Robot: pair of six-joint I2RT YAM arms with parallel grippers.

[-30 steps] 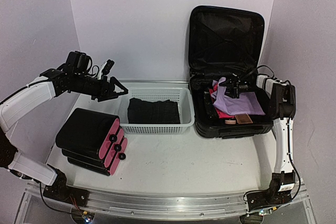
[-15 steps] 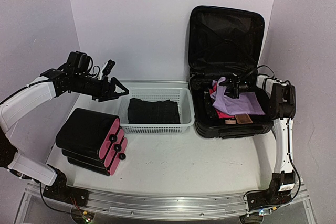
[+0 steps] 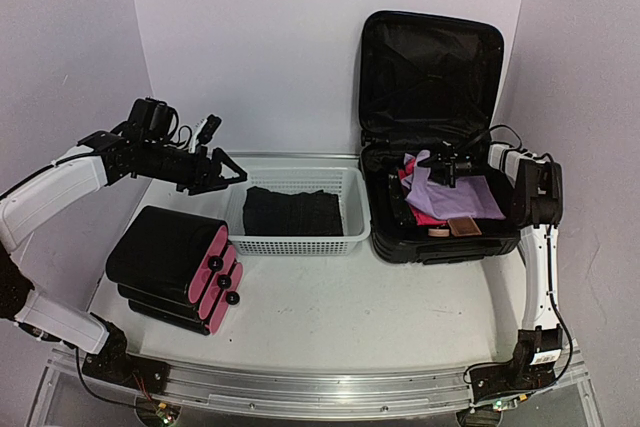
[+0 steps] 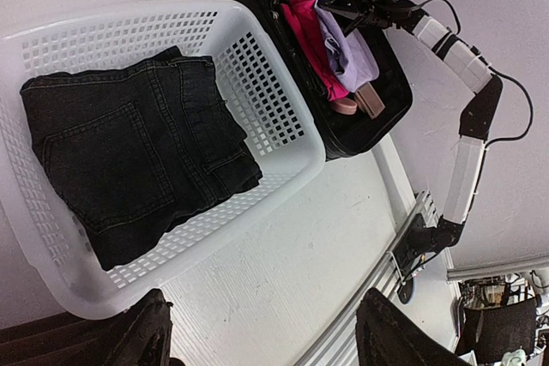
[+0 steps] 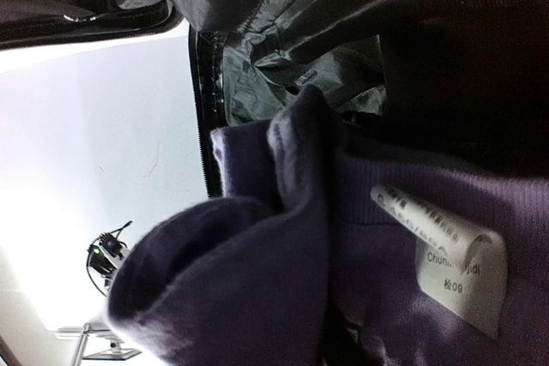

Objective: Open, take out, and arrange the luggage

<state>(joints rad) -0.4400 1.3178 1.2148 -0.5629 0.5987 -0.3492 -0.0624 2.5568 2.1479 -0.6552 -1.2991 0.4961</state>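
table (image 3: pixel 400 297): pale, flat surface, closed in by plain lilac walls on three sides; both arm bases sit at its near edge.

luggage (image 3: pixel 430 67): stands at the far right of the table, just beside the basket. its lid is open and upright against the back wall, its base is flat, and its long axis runs left to right. clothes are heaped inside.

stack of small cases (image 3: pixel 165 257): near left, well apart from the luggage.

basket (image 3: pixel 300 244): white and perforated, at the centre back, holding folded dark jeans (image 3: pixel 292 212).

purple top (image 3: pixel 455 195): uppermost in the luggage base, over a pink garment (image 3: pixel 425 215). it spreads from the far left corner toward the near right. its neck label (image 5: pixel 442 259) shows in the right wrist view.

right gripper (image 3: pixel 441 164): reaches in from the right side, down at the far edge of the purple top. this is much the nearer arm, so the lift is judged to fall to it, up and leftward toward the basket. the fingers are hidden by cloth, so whether they have pinched it cannot be told.

left gripper (image 3: pixel 228 169): hovers above the basket's far left corner, fingers spread wide and holding nothing.

small brown item (image 3: pixel 462 226): lies at the near edge of the luggage base; too small to identify.
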